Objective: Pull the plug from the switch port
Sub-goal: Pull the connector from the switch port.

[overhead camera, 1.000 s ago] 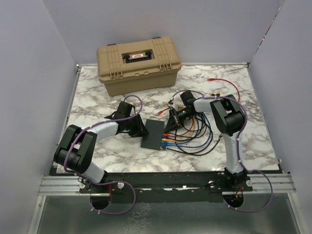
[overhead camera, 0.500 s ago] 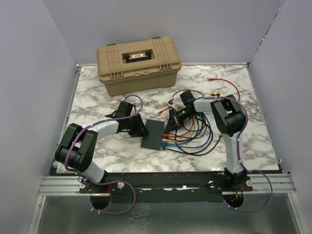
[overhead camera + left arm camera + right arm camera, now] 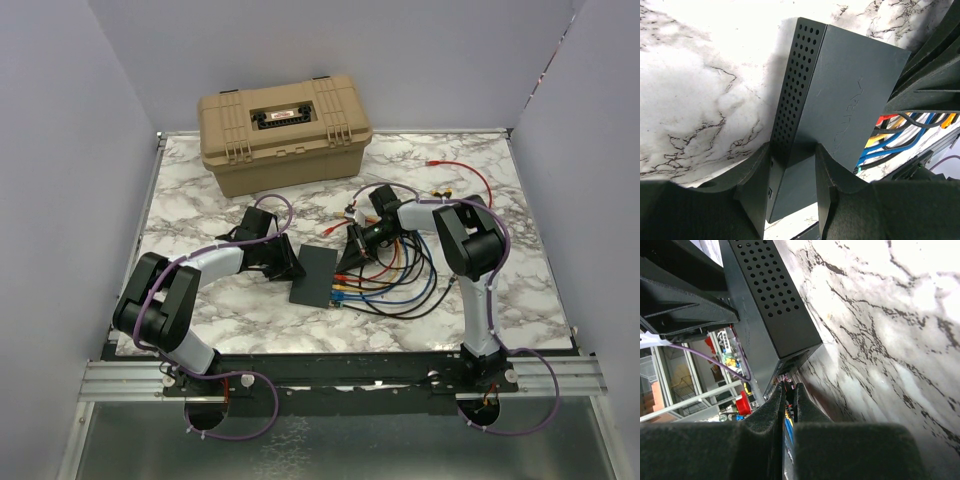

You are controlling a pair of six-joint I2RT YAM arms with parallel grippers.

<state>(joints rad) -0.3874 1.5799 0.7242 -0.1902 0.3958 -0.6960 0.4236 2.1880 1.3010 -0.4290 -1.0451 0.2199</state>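
The switch [image 3: 315,275] is a thin flat black box lying on the marble table between my arms. My left gripper [image 3: 285,262] is closed over its left edge. In the left wrist view [image 3: 792,175] the two fingers clamp the switch [image 3: 850,95] near its corner. Coloured cables [image 3: 385,280] run from its right long edge. My right gripper [image 3: 352,257] is at that port edge. In the right wrist view [image 3: 790,392] its fingers are nearly together on a small dark plug [image 3: 789,388] with a red cable, right at the switch's [image 3: 765,305] port row.
A large tan toolbox [image 3: 285,130] stands at the back of the table. A loose red cable [image 3: 465,168] lies at the back right. Red, orange, blue and black cables loop on the table right of the switch. Grey walls enclose the table.
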